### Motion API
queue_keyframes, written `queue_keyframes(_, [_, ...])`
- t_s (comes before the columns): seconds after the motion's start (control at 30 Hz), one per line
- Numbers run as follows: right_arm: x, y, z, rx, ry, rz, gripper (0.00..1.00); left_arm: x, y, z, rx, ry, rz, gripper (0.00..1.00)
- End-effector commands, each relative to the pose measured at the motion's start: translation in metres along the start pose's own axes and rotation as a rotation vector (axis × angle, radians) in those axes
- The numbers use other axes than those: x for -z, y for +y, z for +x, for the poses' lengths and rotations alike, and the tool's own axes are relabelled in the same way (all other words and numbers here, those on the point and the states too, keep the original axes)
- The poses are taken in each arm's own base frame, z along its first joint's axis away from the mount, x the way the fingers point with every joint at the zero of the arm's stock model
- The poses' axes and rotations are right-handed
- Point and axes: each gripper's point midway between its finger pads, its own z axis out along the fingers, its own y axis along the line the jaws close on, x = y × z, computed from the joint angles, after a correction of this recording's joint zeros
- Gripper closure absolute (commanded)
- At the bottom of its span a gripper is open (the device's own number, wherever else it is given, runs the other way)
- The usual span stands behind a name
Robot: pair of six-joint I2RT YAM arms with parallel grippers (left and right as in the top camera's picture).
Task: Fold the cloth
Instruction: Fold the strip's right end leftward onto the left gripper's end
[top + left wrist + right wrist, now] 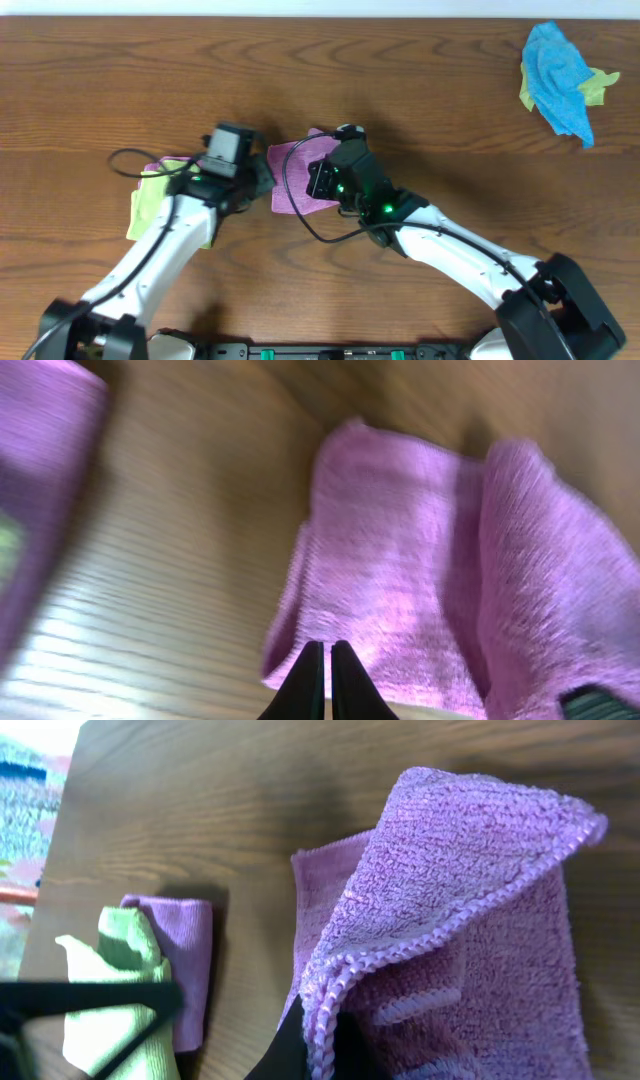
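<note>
The pink-purple cloth [298, 165] lies partly folded on the wooden table at the centre. My right gripper [322, 182] sits over it, shut on its stitched edge [322, 1020], holding a fold of the cloth [470, 870] raised above the lower layer. My left gripper [264, 182] is at the cloth's left edge. In the left wrist view its fingers [327, 648] are pressed together in front of the cloth's near edge [400, 560], with nothing visibly between them.
A lime green cloth [148, 208] and a folded purple cloth [156, 168] lie at the left under the left arm; both show in the right wrist view [120, 960] [188, 950]. A blue and yellow cloth pile [558, 80] lies at the far right.
</note>
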Motion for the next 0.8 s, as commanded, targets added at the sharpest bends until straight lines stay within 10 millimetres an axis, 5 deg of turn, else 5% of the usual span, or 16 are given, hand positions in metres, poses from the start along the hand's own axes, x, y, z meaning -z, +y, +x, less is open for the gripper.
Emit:
queue_keyframes(0.0, [-0.002,0.01,0.002,0.04,0.002,-0.01,0.99,0.015,0.013,-0.017,-0.002,-0.056,-0.013,0.94])
queue_keyframes(0.2, [-0.009,0.013,0.014,0.055,0.028,-0.01,0.99,0.034,0.024,-0.033,0.026,-0.107,-0.008,0.94])
queue_keyframes(0.77, [-0.059,0.034,0.04,0.138,0.13,-0.028,0.99,0.05,0.036,-0.039,0.048,-0.131,-0.023,0.94])
